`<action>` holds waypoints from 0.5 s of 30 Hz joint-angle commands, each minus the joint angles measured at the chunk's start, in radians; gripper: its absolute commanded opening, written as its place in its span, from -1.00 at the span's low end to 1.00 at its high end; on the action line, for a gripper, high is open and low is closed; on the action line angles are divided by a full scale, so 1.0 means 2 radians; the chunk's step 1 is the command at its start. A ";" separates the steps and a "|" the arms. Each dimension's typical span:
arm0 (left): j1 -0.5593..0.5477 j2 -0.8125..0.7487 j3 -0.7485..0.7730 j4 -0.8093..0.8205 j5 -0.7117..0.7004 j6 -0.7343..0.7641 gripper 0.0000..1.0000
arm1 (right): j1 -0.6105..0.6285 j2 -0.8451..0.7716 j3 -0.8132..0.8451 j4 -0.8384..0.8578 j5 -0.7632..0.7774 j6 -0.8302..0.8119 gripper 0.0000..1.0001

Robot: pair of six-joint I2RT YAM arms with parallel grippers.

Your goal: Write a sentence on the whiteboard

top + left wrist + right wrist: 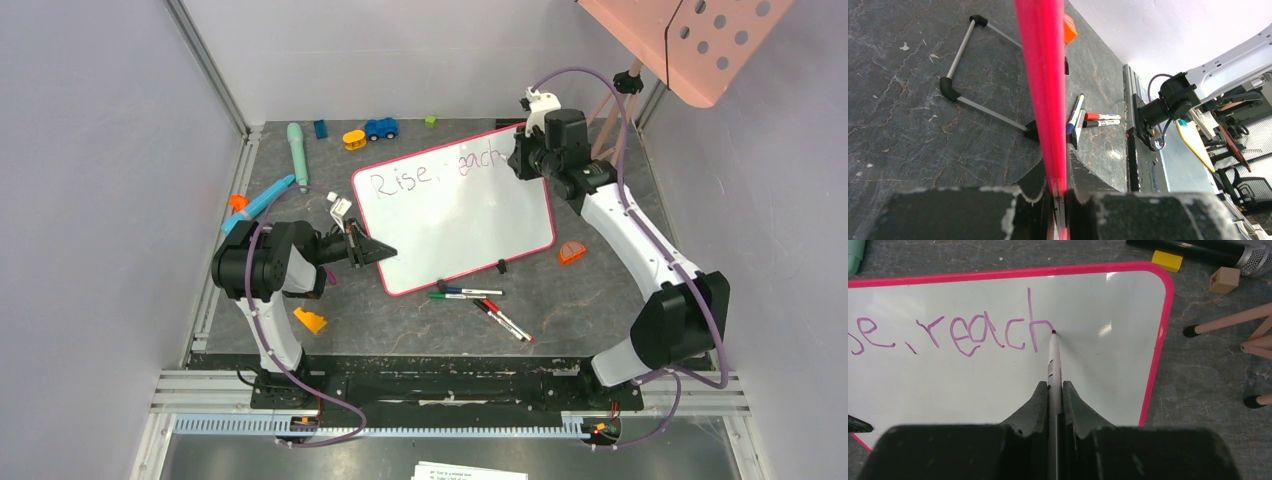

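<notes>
Writing is the step in hand, and I judge it partway through. The sentence (973, 335) on the whiteboard (455, 215) reads "Rise, reach" in purplish-pink ink along the board's far edge, and the last "h" is not finished. Its tall stem is drawn, and the tip sits on the board at the top of the arch.

My right hand (1053, 386), over the board's far right corner, is closed narrow on a marker (1053, 357) whose barrel runs straight out between the fingers. My left hand (1057, 175) is at the board's near left corner, clamped on the pink-red rim (1040, 75), which I take to be steadying the board.

For the next move I would draw the tip down to the baseline of the letters to close the "h", keeping contact light, then lift clear. Little white is left between that letter and the board's right rim, so any further word would need a fresh line below the first. The left hand should hold its grip meanwhile.

I see no containers. Loose markers (470, 293) lie on the tabletop (400, 320) just beside the board's near edge.
</notes>
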 commanded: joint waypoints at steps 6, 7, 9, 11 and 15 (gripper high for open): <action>-0.011 0.000 -0.007 0.030 0.038 0.047 -0.93 | -0.005 -0.023 -0.036 -0.001 0.006 0.007 -1.00; -0.011 0.000 -0.007 0.030 0.038 0.047 -0.94 | -0.005 -0.024 -0.039 0.000 0.005 0.008 -1.00; -0.011 0.000 -0.007 0.030 0.038 0.047 -0.93 | -0.005 -0.028 -0.045 0.001 0.004 0.011 -1.00; -0.011 0.000 -0.007 0.030 0.038 0.047 -0.93 | -0.005 -0.031 -0.050 0.001 0.004 0.011 -1.00; -0.011 0.001 -0.006 0.030 0.038 0.047 -0.93 | -0.005 -0.034 -0.045 0.001 0.006 0.012 -1.00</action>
